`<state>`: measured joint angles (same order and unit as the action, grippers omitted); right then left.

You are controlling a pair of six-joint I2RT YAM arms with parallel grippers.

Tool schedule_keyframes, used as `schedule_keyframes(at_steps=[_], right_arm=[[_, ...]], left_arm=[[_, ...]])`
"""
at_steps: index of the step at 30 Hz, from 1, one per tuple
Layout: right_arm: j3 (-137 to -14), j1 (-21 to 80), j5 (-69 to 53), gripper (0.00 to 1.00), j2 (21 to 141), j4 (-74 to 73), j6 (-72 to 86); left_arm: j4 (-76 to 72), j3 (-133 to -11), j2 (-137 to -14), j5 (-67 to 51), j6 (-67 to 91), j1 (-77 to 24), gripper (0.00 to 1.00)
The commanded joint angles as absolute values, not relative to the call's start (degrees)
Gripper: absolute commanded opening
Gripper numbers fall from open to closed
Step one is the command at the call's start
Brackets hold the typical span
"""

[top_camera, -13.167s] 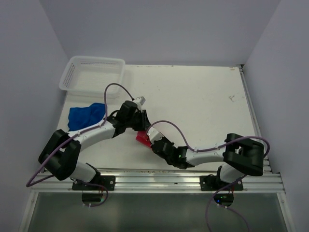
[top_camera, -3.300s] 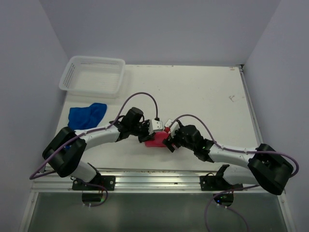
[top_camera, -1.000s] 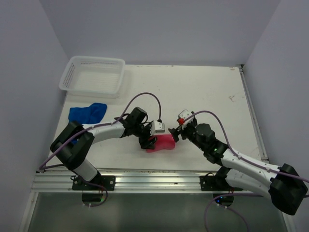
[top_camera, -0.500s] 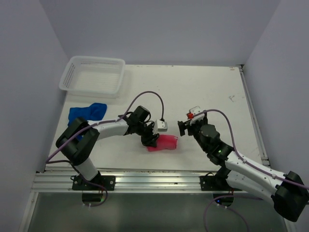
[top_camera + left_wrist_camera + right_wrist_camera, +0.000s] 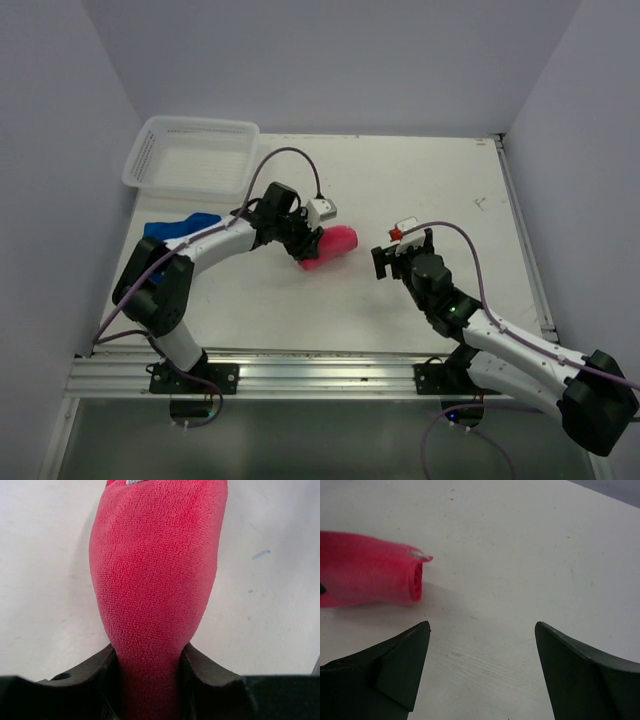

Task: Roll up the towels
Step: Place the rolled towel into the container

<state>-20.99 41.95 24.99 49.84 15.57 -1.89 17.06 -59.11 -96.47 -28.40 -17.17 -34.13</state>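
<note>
My left fingers pinch 1 end of the rolled pink towel; I'd carry it level and slowly so it doesn't unwind. My right fingers stand wide, empty.

**Top external:** high above and behind the arm bases, looking down over the whole table.
**Left wrist:** very close, facing along the rolled pink towel, which fills most of the frame.
**Right wrist:** low over the table and farther off, facing that towel's end. The towel is the part that all three views share.
</note>
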Motion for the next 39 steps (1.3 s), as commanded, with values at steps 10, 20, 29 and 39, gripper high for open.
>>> schedule_keyframes(at_steps=[10, 20, 29, 39], right_arm=[[-24.96, 41.13, 23.38, 0.89, 53.26, 14.86, 1.84], [-25.66, 40.69, 22.06, 0.89, 56.51, 15.03, 1.32], [-26.19, 39.99, 20.13, 0.89, 60.02, 15.03, 1.76], [-26.72, 39.81, 18.99, 0.89, 62.66, 15.03, 2.11]], left_arm=[[16.96, -86.36, -98.08, -17.15, -1.68, -20.75, 0.00], [16.08, -98.70, -106.77, -11.16, 10.64, -3.71, 0.00], [15.21, -95.89, -113.02, -12.03, 14.32, 2.37, 0.00], [9.17, -87.64, -116.54, -17.03, 16.43, 4.48, 0.00]])
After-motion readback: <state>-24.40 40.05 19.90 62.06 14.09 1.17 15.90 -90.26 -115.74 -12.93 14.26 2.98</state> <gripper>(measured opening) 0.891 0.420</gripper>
